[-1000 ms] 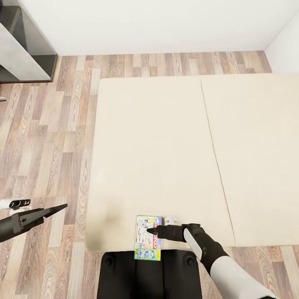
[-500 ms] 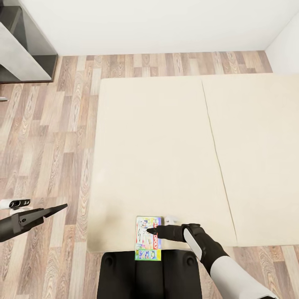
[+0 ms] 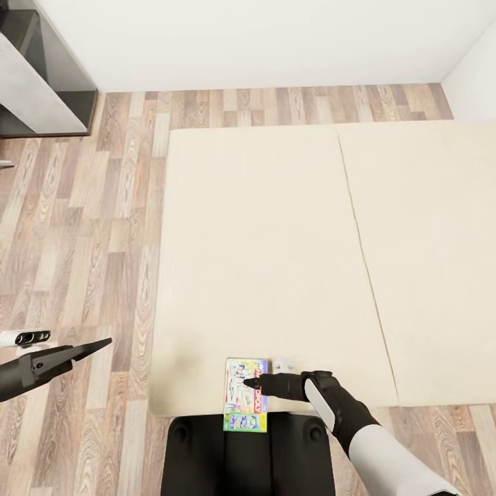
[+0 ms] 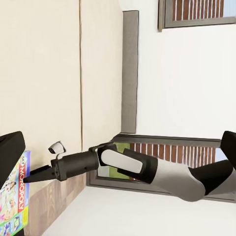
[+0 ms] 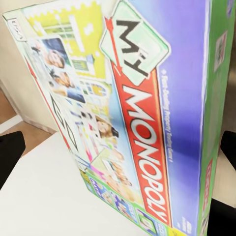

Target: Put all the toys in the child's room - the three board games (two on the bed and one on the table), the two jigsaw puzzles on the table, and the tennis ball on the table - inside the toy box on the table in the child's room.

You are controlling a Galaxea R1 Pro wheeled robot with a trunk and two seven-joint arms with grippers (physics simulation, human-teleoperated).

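The Monopoly box (image 3: 245, 395) lay at the bed's (image 3: 275, 241) lower edge, bottom centre of the head view. The right gripper (image 3: 249, 379) reached over it; whether its jaws held it was unclear. The left gripper (image 3: 103, 342) hung open, empty. Nothing looked boxed yet.

Right arm (image 3: 386, 448): white shell, black wrist, tapered black gripper (image 3: 249, 379). Left gripper (image 3: 93, 346): dark pointed fingers, small white camera module. Black base (image 3: 207, 455) with round recesses.

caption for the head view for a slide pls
Right gripper reaching over the Monopoly board game at the near edge of the beige bed; left gripper held over the wood floor.
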